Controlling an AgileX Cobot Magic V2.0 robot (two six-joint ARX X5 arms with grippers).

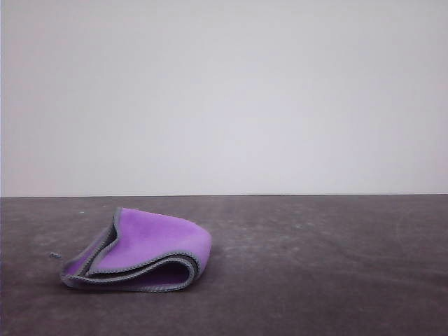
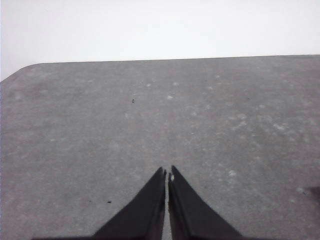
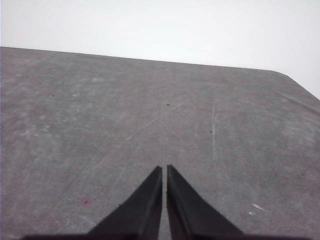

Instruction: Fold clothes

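- Dark grey counter (image 1: pixel 315 266) fills the lower part of the front view, under a plain pale wall.
- The cloth (image 1: pixel 143 248) lies at the lower left of that frame, loosely doubled over, purple face out, its light-grey stitched edge curling along the near side.
- Its long axis runs roughly left to right across the frame, with the rounded fold at the right end.
- The left gripper (image 2: pixel 167 175) hangs over bare counter, tips drawn together on nothing.
- The right gripper (image 3: pixel 164 169) does likewise, its tips pressed together.
- Since the cloth sits on the left side, the left arm looks nearer; the fold seems loose, not yet flattened.
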